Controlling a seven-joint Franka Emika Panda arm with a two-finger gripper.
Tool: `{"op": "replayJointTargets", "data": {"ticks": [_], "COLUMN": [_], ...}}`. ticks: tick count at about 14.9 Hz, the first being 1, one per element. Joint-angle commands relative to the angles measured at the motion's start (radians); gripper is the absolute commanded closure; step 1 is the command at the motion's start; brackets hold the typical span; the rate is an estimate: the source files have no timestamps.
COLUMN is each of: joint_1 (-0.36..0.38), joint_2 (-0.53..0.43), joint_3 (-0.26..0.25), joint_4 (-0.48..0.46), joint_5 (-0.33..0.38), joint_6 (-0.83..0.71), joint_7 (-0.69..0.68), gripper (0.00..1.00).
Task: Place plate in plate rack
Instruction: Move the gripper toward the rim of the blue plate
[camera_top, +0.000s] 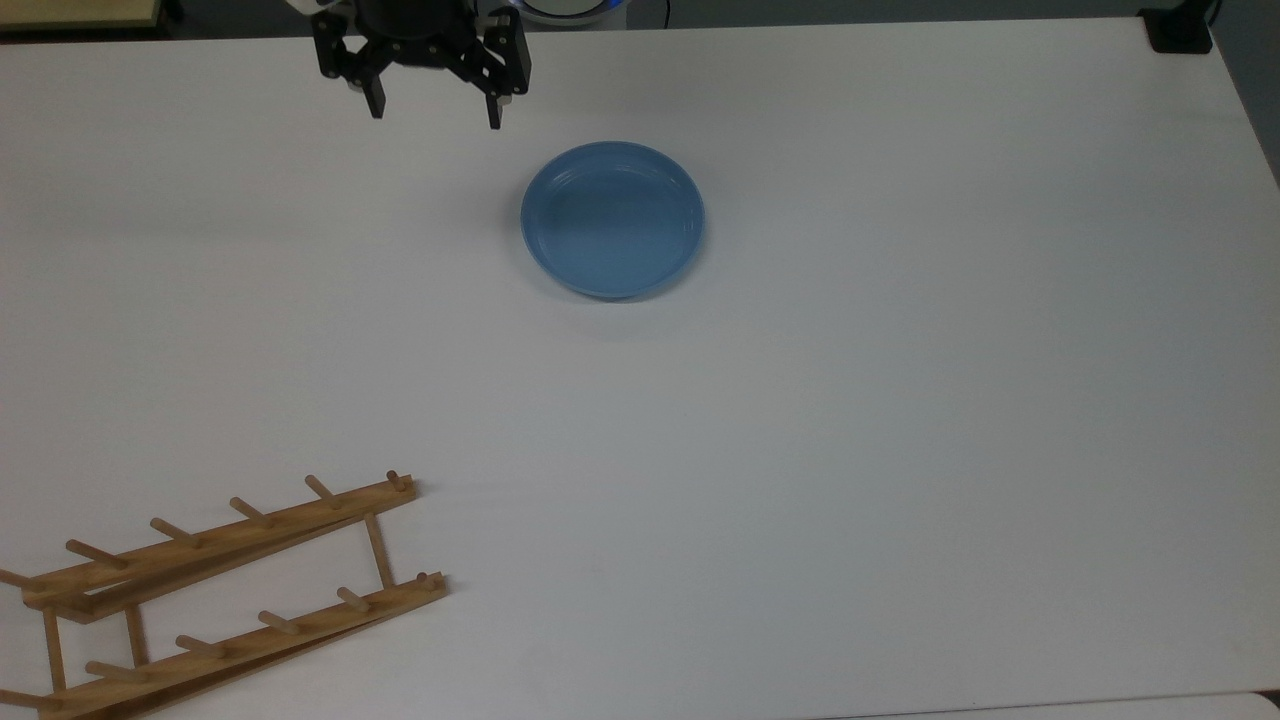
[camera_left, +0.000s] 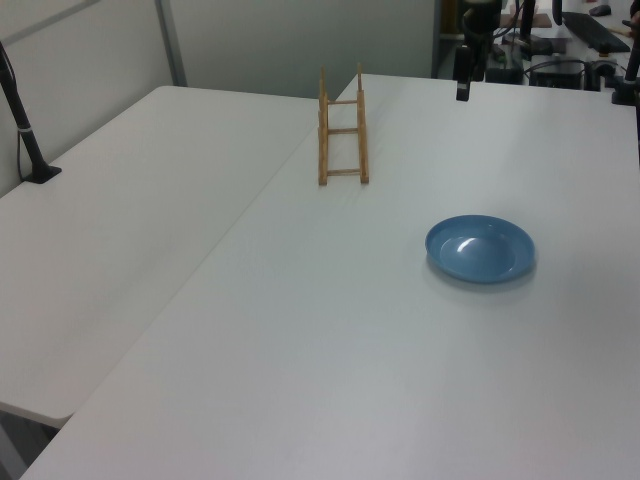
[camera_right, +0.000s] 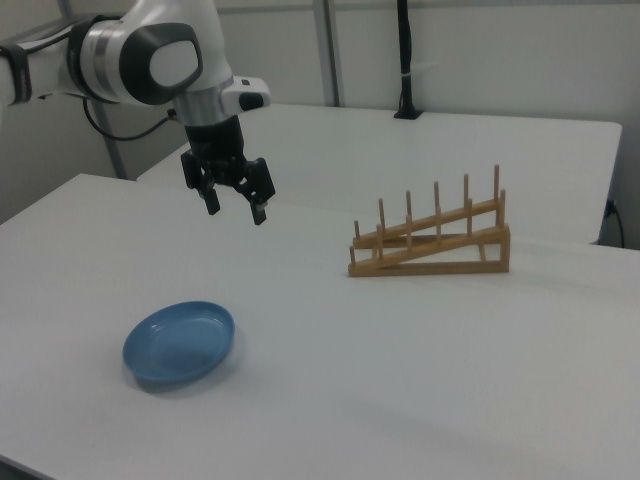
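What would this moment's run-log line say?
stage: approach | gripper: open, empty, above table | plate: flat on table, untouched | plate rack: empty, apart from plate

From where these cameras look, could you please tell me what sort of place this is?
Probably a robotics lab or office: a robot arm's end effector hangs above plain white tables, a desk cluttered with equipment behind, bare partition walls.

top: overhead | left, right: oblique, opposite sides | shared: table (camera_top: 900, 450)
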Motion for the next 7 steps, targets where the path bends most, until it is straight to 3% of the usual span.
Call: {"op": "replayJointTargets", "data": {"ticks": [1,7], "joint_1": [-0.010,-0.013], "joint_2": [0.029,0.126], "joint_3": [0.002,0.002], "joint_4": [-0.028,-0.022], "joint_5": [0.009,0.128], "joint_6": [0.008,-0.009], "joint_7": [-0.167,-0.291], "gripper": [0.00,0.00]}}
